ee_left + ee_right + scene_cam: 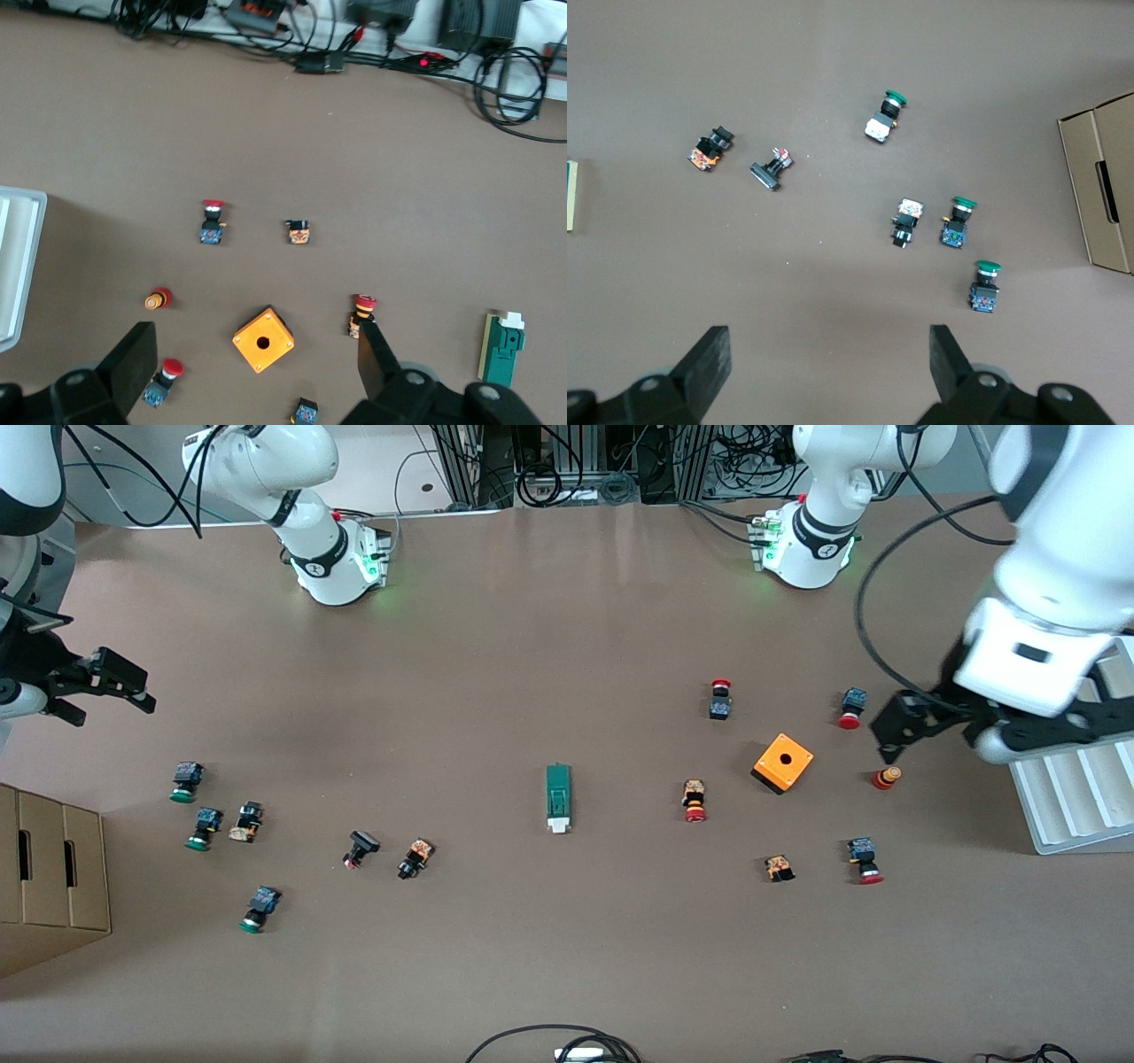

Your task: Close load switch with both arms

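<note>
The load switch (558, 799) is a narrow dark-green block with a white end piece. It lies alone at the middle of the table and also shows in the left wrist view (503, 347) and at the edge of the right wrist view (570, 195). My left gripper (889, 731) is open and empty in the air beside the orange cube box (783, 763), well away from the switch; its wrist view (252, 326) looks down on that box (263, 339). My right gripper (115, 701) is open and empty in the air at the right arm's end of the table (828, 332).
Several red-capped push-buttons (695, 801) lie around the orange box. Several green-capped and black ones (205, 828) lie toward the right arm's end. A cardboard box (53, 877) stands at that end's edge. A white tray (1076, 788) is at the left arm's end.
</note>
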You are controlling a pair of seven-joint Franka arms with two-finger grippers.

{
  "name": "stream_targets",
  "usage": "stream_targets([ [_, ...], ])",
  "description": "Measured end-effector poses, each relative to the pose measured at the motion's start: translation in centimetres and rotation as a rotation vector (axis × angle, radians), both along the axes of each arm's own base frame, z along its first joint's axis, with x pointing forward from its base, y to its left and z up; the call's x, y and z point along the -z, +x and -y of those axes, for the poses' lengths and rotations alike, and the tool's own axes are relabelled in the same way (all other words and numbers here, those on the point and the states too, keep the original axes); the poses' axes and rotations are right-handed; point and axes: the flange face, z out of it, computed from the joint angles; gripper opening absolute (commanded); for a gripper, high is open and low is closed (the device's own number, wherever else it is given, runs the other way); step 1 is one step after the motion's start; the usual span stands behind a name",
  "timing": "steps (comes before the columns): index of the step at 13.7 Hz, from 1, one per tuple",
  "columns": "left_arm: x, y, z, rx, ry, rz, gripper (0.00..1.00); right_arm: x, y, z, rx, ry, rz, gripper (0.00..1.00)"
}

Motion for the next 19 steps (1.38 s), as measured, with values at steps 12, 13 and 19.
stream_targets([
  [12, 5.7, 0.8, -7.1, -0.043, -0.02, -0.169, 1.0, 0.1, -0.4, -0.2, -0.008, -0.012, -0.002, 1.0],
  [13, 5.7, 0.9, -7.4, -0.048, -0.024, -0.171, 1.0, 0.1, -0.4, -0.3, -0.01, -0.012, -0.001, 1.0],
  [19, 5.8, 1.0, -10.8, 0.022, -0.065, -0.178, 1.0, 0.1, -0.4, -0.5, -0.014, -0.012, -0.001, 1.0],
])
